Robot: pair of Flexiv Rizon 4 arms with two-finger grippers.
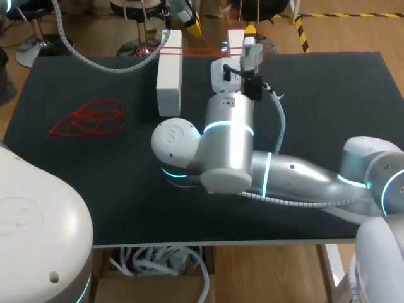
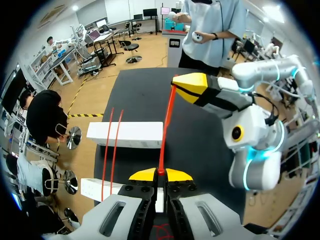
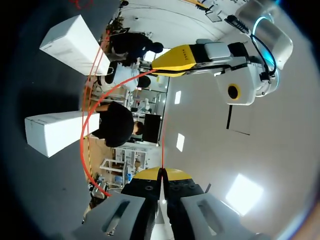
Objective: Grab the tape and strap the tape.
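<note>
From where I stood, the red tape (image 2: 166, 125) was the thing to watch: one short strand hanging slack between the two arms, over the far side of the desk (image 1: 328, 126). The left fingers (image 2: 147, 175) were clenched on one end, yellow tips pressed together with the strand coming straight out from between them. The right fingers (image 2: 192, 86) were pinched on the other end, pointing roughly level while the left pair pointed mostly down, with only that strand between. Its long axis ran from one pair of tips to the other, roughly along the desk's far edge. Neither arm was nearer to it, since both had hold of it.

Beyond the held stretch the tape passed around two white boxes (image 1: 169, 76) lying side by side with a gap between them. Two red lines crossed that gap, square to the boxes' length and near their far ends.

The coming move, I judged, turned on that crosswise line. The strand would have to be drawn tight and led around the boxes in the same direction as the wraps already there. A pull off that line might slide the wraps along the boxes or drag the boxes together.

A loose red tangle (image 1: 88, 118) lay well apart on the desk's left side, with no fingers near it.
</note>
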